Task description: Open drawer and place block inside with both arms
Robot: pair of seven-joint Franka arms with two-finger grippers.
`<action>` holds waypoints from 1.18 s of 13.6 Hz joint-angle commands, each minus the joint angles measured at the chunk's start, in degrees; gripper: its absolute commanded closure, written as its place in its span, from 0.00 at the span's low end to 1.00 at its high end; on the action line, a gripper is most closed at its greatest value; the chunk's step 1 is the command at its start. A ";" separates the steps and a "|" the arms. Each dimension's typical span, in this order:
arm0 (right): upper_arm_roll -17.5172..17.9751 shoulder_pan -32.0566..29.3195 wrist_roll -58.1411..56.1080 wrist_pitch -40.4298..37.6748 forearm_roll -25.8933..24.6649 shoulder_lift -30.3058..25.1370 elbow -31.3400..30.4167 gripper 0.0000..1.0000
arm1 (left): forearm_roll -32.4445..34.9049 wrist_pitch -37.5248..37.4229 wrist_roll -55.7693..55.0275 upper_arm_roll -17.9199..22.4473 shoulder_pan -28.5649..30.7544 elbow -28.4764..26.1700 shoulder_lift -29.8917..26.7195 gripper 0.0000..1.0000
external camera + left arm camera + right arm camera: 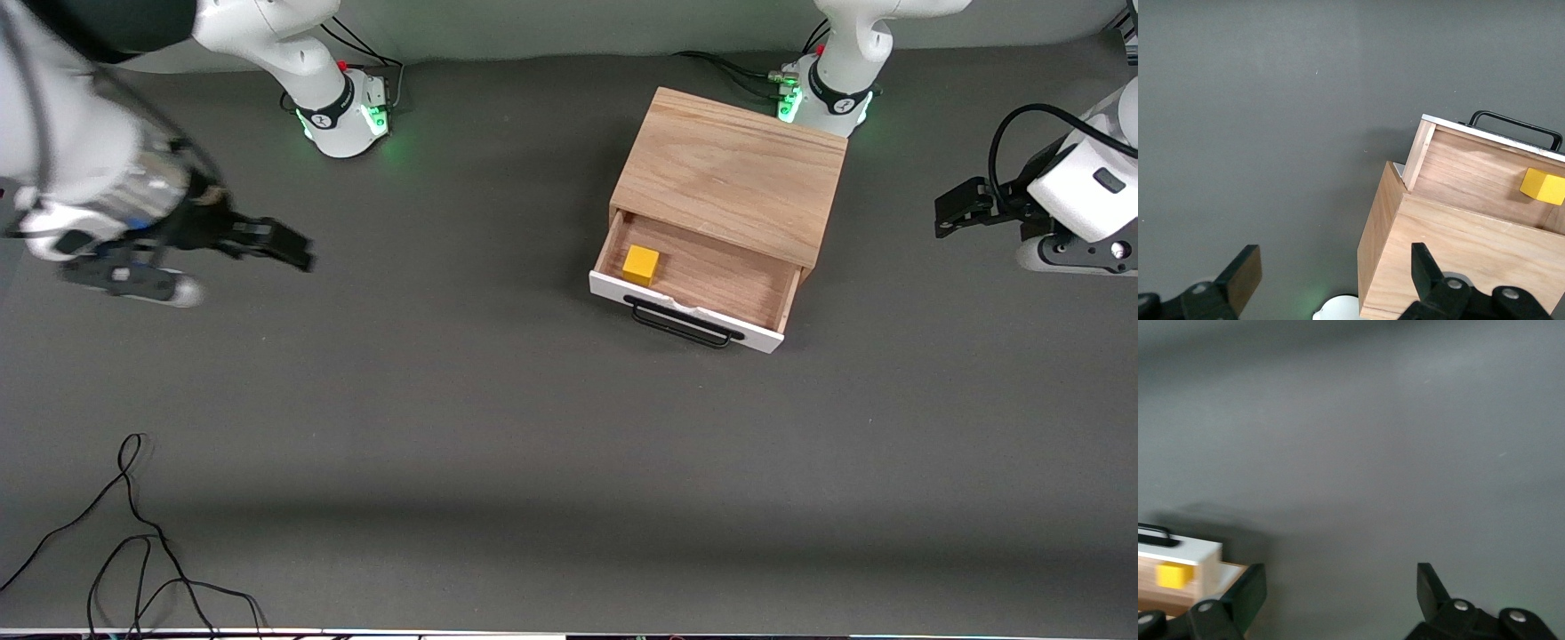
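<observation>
Small yellow cube [640, 265] already sits in the pulled-out white-fronted wooden drawer [702, 271], so placing looks done. Left gripper [1331, 280] and right gripper [1338, 597] both hang spread, empty; probably just retreat.

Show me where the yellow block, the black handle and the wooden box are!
yellow block [640, 265]: front view, its top face.
black handle [683, 324]: front view, middle of the bar.
wooden box [729, 173]: front view, its flat top.

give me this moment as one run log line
drawer: open | block: inside drawer | left gripper: open, empty | right gripper: open, empty, over bare table
</observation>
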 commanded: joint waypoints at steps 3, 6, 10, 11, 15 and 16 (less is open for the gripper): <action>1.33 -10.96 -17.15 1.71 -3.35 -5.32 -6.93 0.00 | -0.50 0.88 0.76 0.39 -0.31 -1.15 -0.97 0.00; 1.33 -16.33 -23.57 1.98 -3.44 -5.41 -7.28 0.00 | -0.50 0.88 0.76 0.39 -0.31 -1.15 -0.97 0.00; 1.33 -18.90 -27.02 4.79 -4.05 -6.64 -10.88 0.00 | -0.50 0.88 0.76 0.48 -0.31 -1.15 -0.97 0.00; 1.33 -18.72 -27.02 4.88 -4.93 -6.73 -11.06 0.00 | -0.50 0.88 0.76 0.48 -0.31 -1.07 -0.97 0.00; 1.15 -18.19 -27.02 4.62 -5.90 -6.55 -10.71 0.00 | -0.50 0.88 0.76 0.48 -0.31 -1.06 -0.97 0.00; 1.15 -18.19 -27.02 4.44 -6.51 -6.64 -10.71 0.00 | -0.50 0.88 0.76 0.48 -0.31 -1.15 -0.97 0.00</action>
